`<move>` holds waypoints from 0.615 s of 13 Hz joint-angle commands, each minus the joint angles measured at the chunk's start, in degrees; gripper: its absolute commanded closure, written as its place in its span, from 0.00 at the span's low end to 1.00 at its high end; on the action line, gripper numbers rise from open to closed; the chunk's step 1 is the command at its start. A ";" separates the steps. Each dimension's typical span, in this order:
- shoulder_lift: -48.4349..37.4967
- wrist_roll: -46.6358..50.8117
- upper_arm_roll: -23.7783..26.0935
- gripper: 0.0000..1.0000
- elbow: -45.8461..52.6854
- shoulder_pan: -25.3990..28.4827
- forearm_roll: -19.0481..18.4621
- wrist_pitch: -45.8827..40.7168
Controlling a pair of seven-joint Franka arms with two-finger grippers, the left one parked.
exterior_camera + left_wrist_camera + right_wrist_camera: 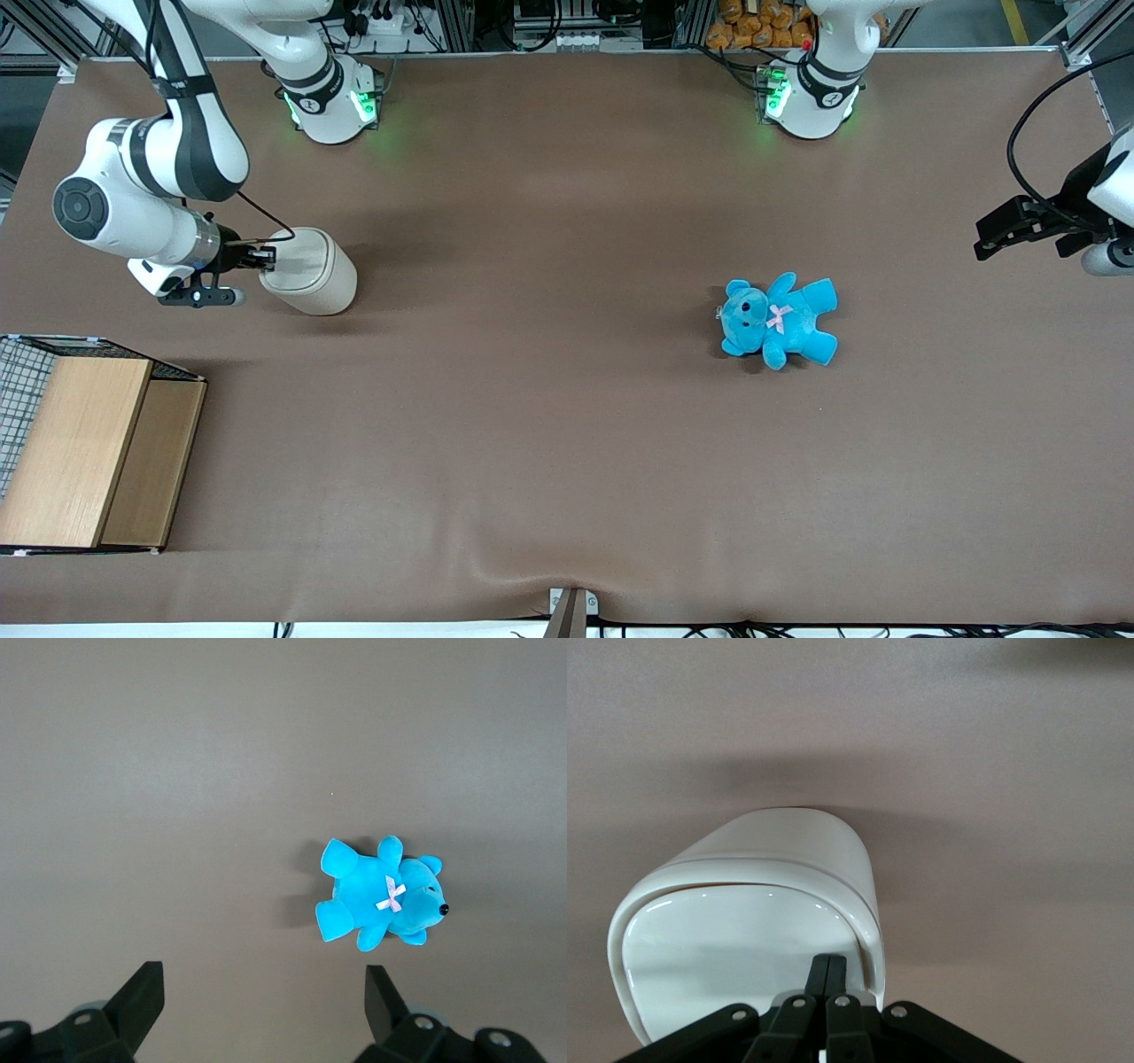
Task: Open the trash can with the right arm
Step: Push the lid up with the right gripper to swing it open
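The cream-white trash can [312,271] stands at the working arm's end of the table. Its rimmed flip lid [735,952] looks flat and down in the right wrist view, with a thin dark gap along one edge. My right gripper [266,258] is at the can's top edge on the side toward the arm. Its two black fingers [828,973] are pressed together with nothing between them, and their tips rest on the lid near its rim.
A wooden box [93,452] with a wire basket beside it stands at the table's near edge, toward the working arm's end. A blue teddy bear [778,320] lies toward the parked arm's end; it also shows in the left wrist view [381,899].
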 commanded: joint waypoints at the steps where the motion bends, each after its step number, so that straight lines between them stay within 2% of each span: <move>1: 0.34 -1.23 0.56 1.00 -1.01 -1.35 -0.44 0.47; 7: -0.19 -0.09 0.65 1.00 10.58 -1.00 0.35 -18.32; 8: -0.10 1.65 0.73 0.84 13.03 -0.65 0.35 -21.14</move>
